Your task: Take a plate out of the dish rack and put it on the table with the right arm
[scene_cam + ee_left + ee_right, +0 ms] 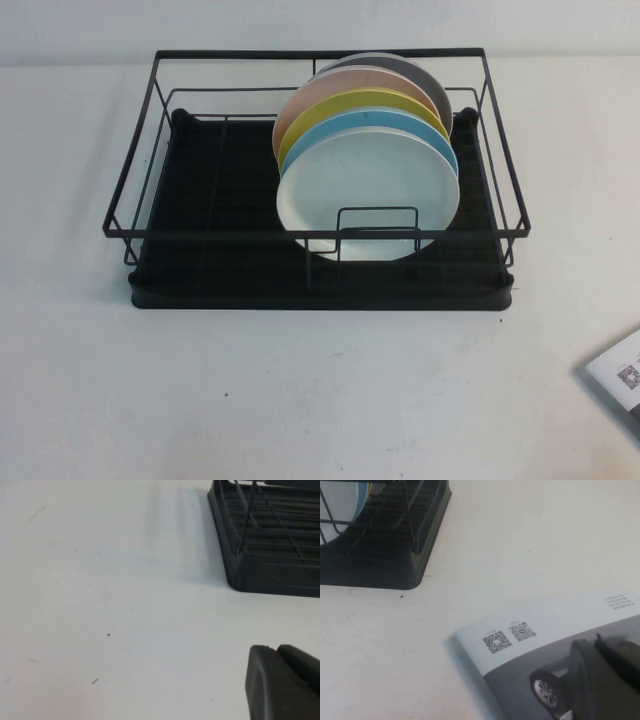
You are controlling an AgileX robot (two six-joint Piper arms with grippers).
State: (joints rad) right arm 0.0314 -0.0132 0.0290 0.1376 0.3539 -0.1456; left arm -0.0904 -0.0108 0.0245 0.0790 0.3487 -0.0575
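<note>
The dish rack (215,285) stands at the middle of the table (300,400). Several plates stand on edge in its right half. The front one is the white plate (365,190), with a light blue plate (350,124), a yellow plate (340,103) and others behind it. Neither arm shows in the high view. My right gripper (597,642) is shut and empty, low over a leaflet to the right of the rack (385,570); the plate's edge (340,502) shows through the wires. My left gripper (274,649) is shut and empty over bare table near the rack's corner (270,575).
A printed leaflet (545,645) with QR codes and a car picture lies on the table at the front right, also at the high view's edge (618,378). The rack's left half holds no plates.
</note>
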